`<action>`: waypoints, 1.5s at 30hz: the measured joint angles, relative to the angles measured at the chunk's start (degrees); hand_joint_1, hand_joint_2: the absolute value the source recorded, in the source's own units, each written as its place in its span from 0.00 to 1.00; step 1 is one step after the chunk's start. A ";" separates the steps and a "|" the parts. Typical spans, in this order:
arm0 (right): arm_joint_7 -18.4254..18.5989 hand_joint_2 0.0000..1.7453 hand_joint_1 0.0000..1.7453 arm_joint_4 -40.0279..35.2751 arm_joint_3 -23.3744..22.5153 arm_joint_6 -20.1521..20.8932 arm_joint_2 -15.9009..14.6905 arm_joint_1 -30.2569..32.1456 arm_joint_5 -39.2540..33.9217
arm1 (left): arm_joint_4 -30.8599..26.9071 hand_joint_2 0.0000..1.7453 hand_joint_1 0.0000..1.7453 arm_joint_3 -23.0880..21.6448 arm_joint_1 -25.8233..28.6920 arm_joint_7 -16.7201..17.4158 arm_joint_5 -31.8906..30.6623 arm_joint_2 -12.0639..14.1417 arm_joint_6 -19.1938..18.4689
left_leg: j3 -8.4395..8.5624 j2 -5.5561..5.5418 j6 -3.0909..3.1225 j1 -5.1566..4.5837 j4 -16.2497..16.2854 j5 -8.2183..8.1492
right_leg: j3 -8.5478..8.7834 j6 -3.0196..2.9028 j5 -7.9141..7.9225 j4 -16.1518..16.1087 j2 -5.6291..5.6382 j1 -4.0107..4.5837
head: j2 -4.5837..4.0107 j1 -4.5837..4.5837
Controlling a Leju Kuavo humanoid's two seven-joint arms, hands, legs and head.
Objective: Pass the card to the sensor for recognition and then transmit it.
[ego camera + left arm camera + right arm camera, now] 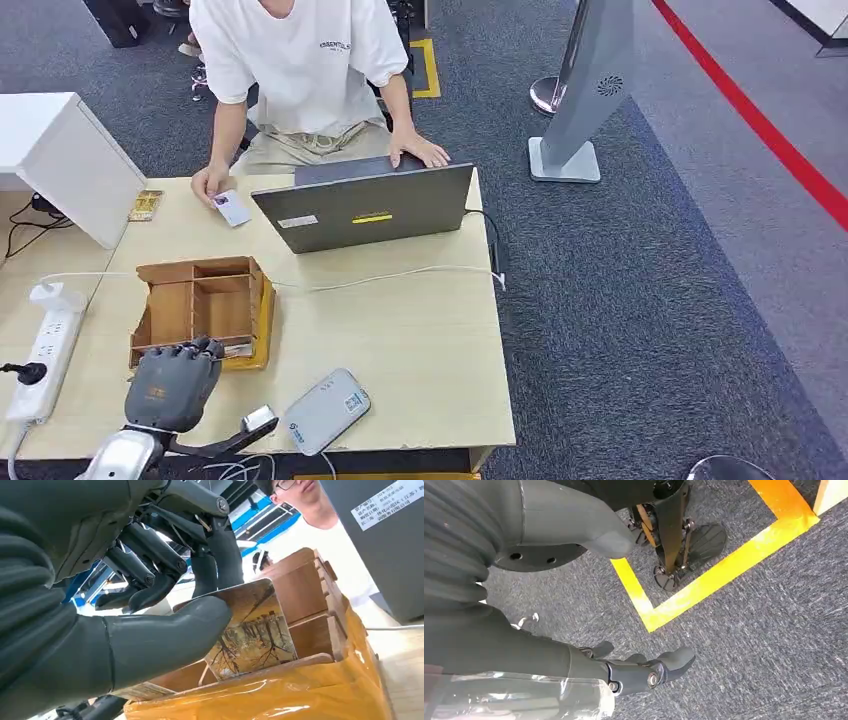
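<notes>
The left hand (150, 605) pinches the card (252, 630) between thumb and fingers, at its upper edge. It looks thin, stiff, light and probably slick. The right hand (644, 672) hangs loosely spread, holding nothing.

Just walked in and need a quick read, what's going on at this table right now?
The robot's left hand is at the wooden box, pinching a picture card between thumb and fingers, still down in the box. The grey card sensor lies untouched near the table's front edge. Its right hand hangs over the carpet, holding nothing. Across the table, a person at a laptop holds another card.
</notes>
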 joint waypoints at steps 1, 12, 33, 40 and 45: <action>0.00 1.00 0.00 0.00 0.00 0.00 -0.02 0.00 0.00 | 0.00 1.00 1.00 0.00 0.00 0.00 -0.07 0.00 0.00 | 0.00 0.00 0.00 0.00 0.00 0.00 | 0.00 0.00 0.00 0.00 0.00 0.00 | 0.00 -0.02; -0.11 1.00 0.00 0.00 -0.02 0.00 -0.02 0.01 -0.15 | -0.56 1.00 1.00 0.00 0.04 -0.04 -0.55 -0.31 0.22 | 0.00 0.00 0.00 0.00 0.00 0.00 | 0.00 0.00 0.00 0.00 0.00 0.00 | 0.00 -0.02; -1.36 1.00 0.00 0.00 -3.28 -0.09 -0.17 0.03 -2.84 | -23.25 1.00 1.00 -11.43 -11.91 -3.21 4.59 9.16 -6.12 | 0.01 -0.10 0.00 0.01 0.01 0.09 | 0.01 -0.05 0.05 0.03 -0.13 0.01 | 0.00 -0.02; -1.16 1.00 0.00 0.00 -3.37 -0.07 -0.17 0.03 -2.53 | -24.39 1.00 1.00 -12.83 -15.68 -3.21 6.47 10.10 -6.84 | -0.01 -0.12 0.00 0.00 0.01 0.08 | -0.02 -0.04 0.03 0.01 -0.15 0.01 | 0.00 -0.02; -0.81 1.00 0.00 0.00 -3.17 0.28 -0.18 0.01 -0.11 | -22.62 1.00 1.00 -13.22 -25.82 -0.78 10.65 7.76 -9.57 | -0.04 -0.35 0.03 0.00 0.04 0.20 | 0.02 -0.02 0.07 0.00 -0.36 0.01 | 0.00 0.00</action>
